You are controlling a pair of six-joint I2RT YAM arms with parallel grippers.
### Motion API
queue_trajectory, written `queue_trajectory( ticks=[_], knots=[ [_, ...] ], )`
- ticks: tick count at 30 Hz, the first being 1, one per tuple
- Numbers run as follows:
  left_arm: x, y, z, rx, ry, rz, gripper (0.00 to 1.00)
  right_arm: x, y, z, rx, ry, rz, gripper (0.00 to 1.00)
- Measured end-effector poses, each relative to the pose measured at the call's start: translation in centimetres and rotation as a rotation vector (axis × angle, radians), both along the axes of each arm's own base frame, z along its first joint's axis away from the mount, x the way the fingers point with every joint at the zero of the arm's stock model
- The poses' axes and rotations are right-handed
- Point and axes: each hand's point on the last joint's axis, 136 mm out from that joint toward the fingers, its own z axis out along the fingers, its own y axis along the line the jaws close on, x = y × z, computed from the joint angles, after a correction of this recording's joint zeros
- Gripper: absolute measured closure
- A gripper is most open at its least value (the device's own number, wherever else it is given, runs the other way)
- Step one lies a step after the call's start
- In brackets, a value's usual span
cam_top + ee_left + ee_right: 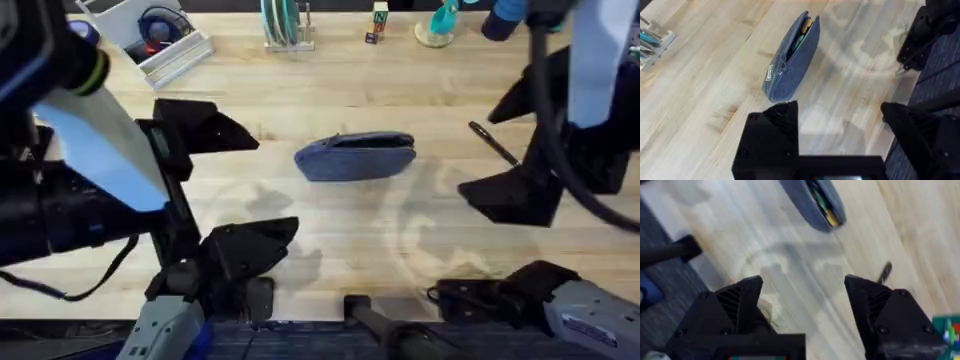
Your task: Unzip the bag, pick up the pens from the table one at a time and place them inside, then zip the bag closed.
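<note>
Black fingers of my left gripper (840,135) stand spread wide with bare wood between them, holding nothing, above the table (330,230) to the left of the bag (356,156). My right gripper (802,315) is likewise released, its fingers well apart over the planks on the bag's right. Between my two arms the grey-blue bag lies lengthwise at the table's middle, its zipper parted, with green and yellow things showing inside at the opening. One dark pen (493,143) lies on the wood to the right of the bag, apart from it and just beside my right arm.
</note>
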Motion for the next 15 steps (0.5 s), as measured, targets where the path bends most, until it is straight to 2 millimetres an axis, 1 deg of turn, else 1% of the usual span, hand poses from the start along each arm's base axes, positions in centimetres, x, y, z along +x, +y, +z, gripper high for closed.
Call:
queue_trajectory(
  ticks=[5, 9, 12, 15],
  knots=[
    [0.0, 0.0, 0.0, 0.000, 0.000, 0.000, 0.005, 0.8, -1.9, -0.2, -0.039, -0.001, -0.152, 0.020],
    [0.0, 0.0, 0.0, 0.000, 0.000, 0.000, 0.005, 1.4, -4.0, -0.3, -0.058, 0.008, -0.273, 0.023],
    [0.0, 0.0, 0.0, 0.000, 0.000, 0.000, 0.005, 1.8, -5.3, -0.4, -0.060, 0.013, -0.347, 0.007],
    [0.0, 0.0, 0.0, -0.001, 0.001, 0.001, 0.005, 1.8, -6.3, -0.4, -0.061, 0.023, -0.376, 0.007]
  ],
)
